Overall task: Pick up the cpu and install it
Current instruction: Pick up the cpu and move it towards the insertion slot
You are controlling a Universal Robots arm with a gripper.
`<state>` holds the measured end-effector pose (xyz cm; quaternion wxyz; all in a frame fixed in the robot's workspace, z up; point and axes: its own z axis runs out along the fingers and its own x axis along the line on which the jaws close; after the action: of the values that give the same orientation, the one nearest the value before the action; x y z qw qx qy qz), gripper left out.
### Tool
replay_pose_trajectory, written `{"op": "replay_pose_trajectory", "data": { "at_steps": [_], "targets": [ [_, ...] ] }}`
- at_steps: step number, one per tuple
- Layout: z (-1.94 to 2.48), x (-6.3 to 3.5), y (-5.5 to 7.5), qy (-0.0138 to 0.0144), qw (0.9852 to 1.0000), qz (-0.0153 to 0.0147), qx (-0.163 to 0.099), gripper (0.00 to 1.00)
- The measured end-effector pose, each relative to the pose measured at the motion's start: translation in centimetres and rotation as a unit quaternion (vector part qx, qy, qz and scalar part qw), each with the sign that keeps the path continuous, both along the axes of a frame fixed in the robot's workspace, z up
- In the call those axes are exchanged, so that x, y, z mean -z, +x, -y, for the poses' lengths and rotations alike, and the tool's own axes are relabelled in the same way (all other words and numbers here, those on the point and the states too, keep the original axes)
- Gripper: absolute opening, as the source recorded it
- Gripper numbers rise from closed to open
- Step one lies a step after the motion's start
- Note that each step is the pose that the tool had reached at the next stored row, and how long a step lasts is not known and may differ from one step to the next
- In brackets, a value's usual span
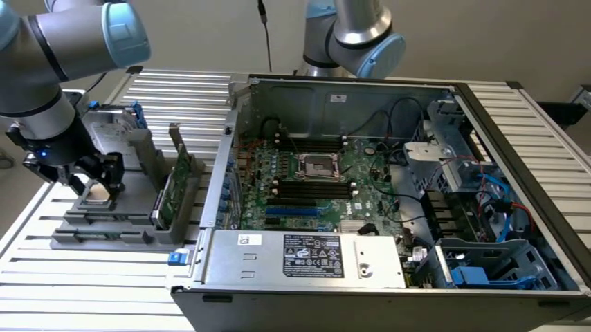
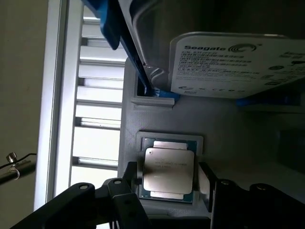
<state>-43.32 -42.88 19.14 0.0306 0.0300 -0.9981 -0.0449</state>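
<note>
The gripper (image 1: 95, 181) hangs over the grey plastic holder (image 1: 102, 238) at the exterior view's left, on the slatted aluminium table (image 1: 83, 290). Its two dark fingers (image 2: 125, 195) are spread wide and hold nothing. In the wrist view they stand one on each side of the cpu (image 2: 169, 167), a small flat square chip with a silvery metal top and a blue-green rim. The chip lies flat in a shallow square recess of the holder, near the big silver hard drive with a white label (image 2: 238, 62). Whether the fingers touch the edges of the chip I cannot tell, but they are not closed on it.

The step in hand, as I judge it, is the grasp. To do it well, the fingers should be centred, so that both meet opposite edges at the same time. Otherwise the chip may be pushed against the wall of the recess, or tilt. The pressure should be light, and the chip kept level.

Counted:
- one cpu
- one hard drive
- one upright green circuit card (image 1: 180, 183) in the holder
- one open grey computer case (image 1: 333, 93)
- one square black-and-metal socket (image 1: 319, 166) on its motherboard
- two robot arms, the second arm (image 1: 356, 34) behind the case
</note>
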Motion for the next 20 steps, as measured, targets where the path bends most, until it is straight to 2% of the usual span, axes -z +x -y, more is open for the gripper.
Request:
{"op": "replay_pose_trajectory", "data": {
  "at_steps": [20],
  "targets": [
    [0.02,0.53,0.17,0.0,1.0,0.0,0.0,0.62]
  ]
}}
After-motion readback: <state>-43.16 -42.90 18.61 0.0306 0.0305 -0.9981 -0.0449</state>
